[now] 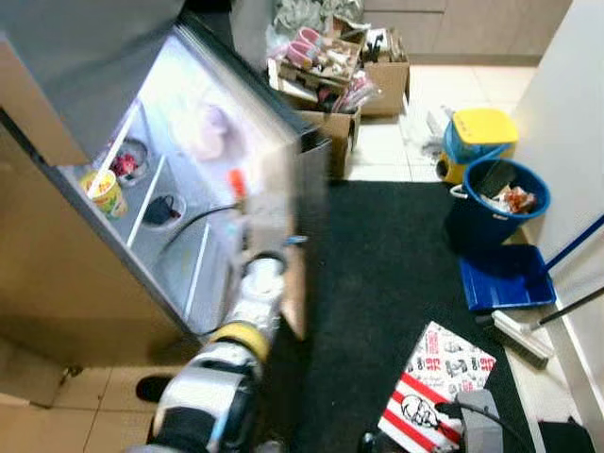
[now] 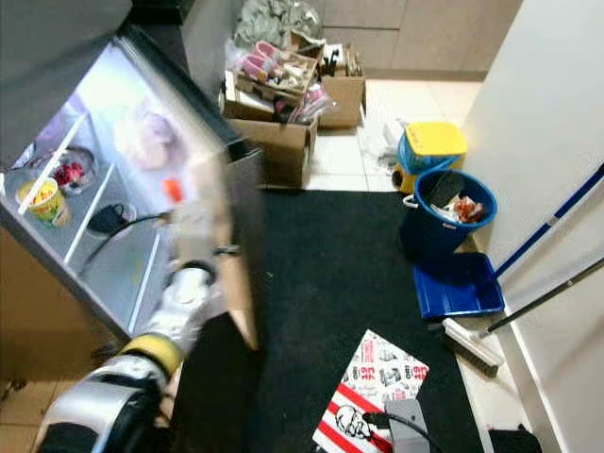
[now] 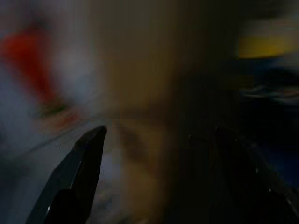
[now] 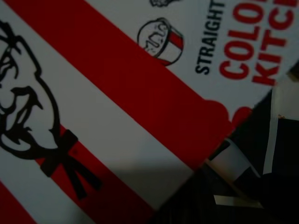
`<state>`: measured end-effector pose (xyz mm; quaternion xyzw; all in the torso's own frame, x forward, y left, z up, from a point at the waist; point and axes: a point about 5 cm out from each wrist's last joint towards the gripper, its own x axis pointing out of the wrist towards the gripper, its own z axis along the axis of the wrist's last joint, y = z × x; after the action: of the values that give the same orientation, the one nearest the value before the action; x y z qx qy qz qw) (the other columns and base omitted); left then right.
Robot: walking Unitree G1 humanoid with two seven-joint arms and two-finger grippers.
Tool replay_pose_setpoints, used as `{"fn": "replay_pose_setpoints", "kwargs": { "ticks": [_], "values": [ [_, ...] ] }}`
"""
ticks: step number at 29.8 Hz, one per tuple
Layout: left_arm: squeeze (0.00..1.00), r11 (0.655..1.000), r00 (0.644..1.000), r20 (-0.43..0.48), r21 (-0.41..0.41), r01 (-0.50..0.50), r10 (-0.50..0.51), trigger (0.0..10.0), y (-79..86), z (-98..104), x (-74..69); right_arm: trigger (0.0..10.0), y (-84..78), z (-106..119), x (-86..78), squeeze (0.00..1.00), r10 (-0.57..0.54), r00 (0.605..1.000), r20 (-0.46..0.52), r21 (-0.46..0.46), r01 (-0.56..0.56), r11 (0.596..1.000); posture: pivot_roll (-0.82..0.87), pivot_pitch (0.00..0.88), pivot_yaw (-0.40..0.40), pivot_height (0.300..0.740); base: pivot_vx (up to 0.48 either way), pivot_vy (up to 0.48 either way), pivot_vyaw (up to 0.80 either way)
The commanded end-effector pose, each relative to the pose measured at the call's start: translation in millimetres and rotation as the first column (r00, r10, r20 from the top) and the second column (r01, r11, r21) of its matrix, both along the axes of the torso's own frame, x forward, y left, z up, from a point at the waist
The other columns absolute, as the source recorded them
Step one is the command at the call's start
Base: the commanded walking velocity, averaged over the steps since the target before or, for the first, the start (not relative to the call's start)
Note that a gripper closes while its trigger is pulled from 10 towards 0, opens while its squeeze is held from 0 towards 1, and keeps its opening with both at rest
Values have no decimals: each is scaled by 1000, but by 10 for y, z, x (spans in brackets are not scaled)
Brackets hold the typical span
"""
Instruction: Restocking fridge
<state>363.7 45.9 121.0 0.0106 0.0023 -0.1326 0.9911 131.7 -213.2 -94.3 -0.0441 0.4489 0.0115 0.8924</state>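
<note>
Left fingers (image 3: pixel 79 177) at fridge (image 1: pixel 203 179) door

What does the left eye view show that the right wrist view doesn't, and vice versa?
Left eye: the open, lit fridge, a yellow cup on its shelf, the left arm raised at its door, a blue bin. Right wrist: the bucket logo and lettering up close. Both: the red-and-white striped bag.

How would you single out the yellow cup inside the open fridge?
Look into the lit fridge at the robot's left. On the white wire shelf, the yellow cup stands nearest the outer edge. Unlike the clear bowl of red fruit beside it, it is opaque and brightly printed.
</note>
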Motion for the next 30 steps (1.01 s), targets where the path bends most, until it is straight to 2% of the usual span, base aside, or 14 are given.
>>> {"fn": "replay_pose_setpoints", "kwargs": {
  "ticks": [1, 3, 6, 11, 14, 15, 17, 19, 22, 23, 24, 26, 27, 30],
  "values": [
    [0, 984, 985, -28, -68, 167, -169, 10000, -452, 78, -89, 10000, 9, -66, -184, 0, 14, 998, -66, 10, -13, 1000, -95, 112, -7, 740, 0, 0, 0],
    [0, 901, 912, 55, -138, 410, -407, 10000, -1038, 401, -249, 10000, -21, -58, -177, 0, 5, 998, -60, 3, -5, 1000, -125, 104, 0, 740, 0, 0, 0],
    [0, 881, 892, 76, -143, 452, -445, 10000, -1121, 463, -281, 10000, -35, -48, -160, 0, -14, 999, -47, 2, 14, 1000, -134, 104, 8, 740, 0, 0, 0],
    [0, 947, 947, -20, -19, 320, -320, 10000, -585, 12, -198, 10000, -8, -65, -208, 0, -20, 998, -54, 7, 20, 1000, -113, 107, 6, 740, 0, 0, 0],
    [0, 975, 972, -130, 81, 207, -195, 10000, -31, -430, -249, 10000, 10, -85, -259, 0, -14, 997, -72, 8, 15, 1000, -92, 107, 5, 740, 0, 0, 0],
    [0, 975, 972, -130, 81, 207, -195, 10000, -31, -430, -249, 10000, 10, -85, -259, 0, -14, 997, -72, 8, 15, 1000, -92, 107, 5, 740, 0, 0, 0],
    [0, 978, 968, -230, 155, 138, -100, 10000, 403, -796, -411, 10000, 15, -85, -254, 0, -13, 997, -72, 9, 14, 1000, -78, 103, 5, 740, 0, 0, 0],
    [0, 972, 960, -274, 200, 122, -65, 10000, 600, -962, -525, 10000, 15, -82, -245, 0, -13, 997, -70, 10, 14, 1000, -78, 103, 5, 740, 0, 0, 0],
    [0, 953, 941, -337, 275, 129, -30, 10000, 816, -1189, -719, 10000, 15, -74, -213, 0, -12, 998, -63, 10, 13, 1000, -71, 98, 3, 740, 0, 0, 0],
    [0, 948, 918, -397, 297, 111, 17, 10000, 984, -1352, -880, 10000, 12, -66, -187, 0, -11, 998, -57, 10, 11, 1000, -69, 93, 1, 740, 0, 0, 0],
    [0, 948, 918, -397, 297, 111, 17, 10000, 984, -1352, -880, 10000, 12, -66, -187, 0, -11, 998, -57, 10, 11, 1000, -69, 93, 1, 740, 0, 0, 0],
    [0, 945, 849, -517, 319, 75, 107, 10000, 1261, -1623, -1201, 10000, -1, -54, -154, 0, -10, 999, -48, 8, 10, 1000, -68, 91, -3, 740, 0, 0, 0],
    [0, 945, 849, -517, 319, 75, 107, 10000, 1261, -1623, -1201, 10000, -1, -54, -154, 0, -10, 999, -48, 8, 10, 1000, -68, 91, -3, 740, 0, 0, 0],
    [0, 936, 776, -604, 349, 53, 181, 10000, 1464, -1810, -1492, 10000, -22, -47, -148, 0, -9, 999, -45, 5, 9, 1000, -71, 91, -9, 740, 0, 0, 0]
  ]
}}
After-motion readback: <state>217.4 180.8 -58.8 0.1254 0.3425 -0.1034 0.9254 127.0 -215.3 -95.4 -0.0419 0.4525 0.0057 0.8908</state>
